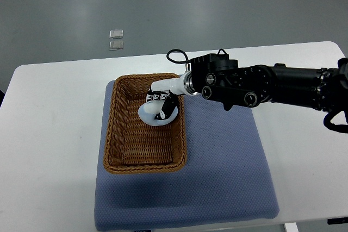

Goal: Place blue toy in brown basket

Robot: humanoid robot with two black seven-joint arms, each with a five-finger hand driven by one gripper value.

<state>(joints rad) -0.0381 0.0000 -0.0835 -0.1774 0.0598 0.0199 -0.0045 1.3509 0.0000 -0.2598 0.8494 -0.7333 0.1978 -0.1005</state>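
Nearest the camera lay a blue mat (228,177) on the white table (49,134), with the brown basket (111,134) resting on its left part. Inside the basket's far end sat the blue toy (154,117), pale and rounded, low over the woven floor. It looked light and probably soft, smooth enough to slip from hard fingertips; taking it across its rounded middle would likely be the safest hold. The right hand (161,103) reached in over the far right rim, its fingers (157,97) curled around the toy and touching its top and side. The grip appeared closed on the toy, though the fingers hid much of it, so whether the toy already rested on the basket floor was unclear. The left hand was out of view.
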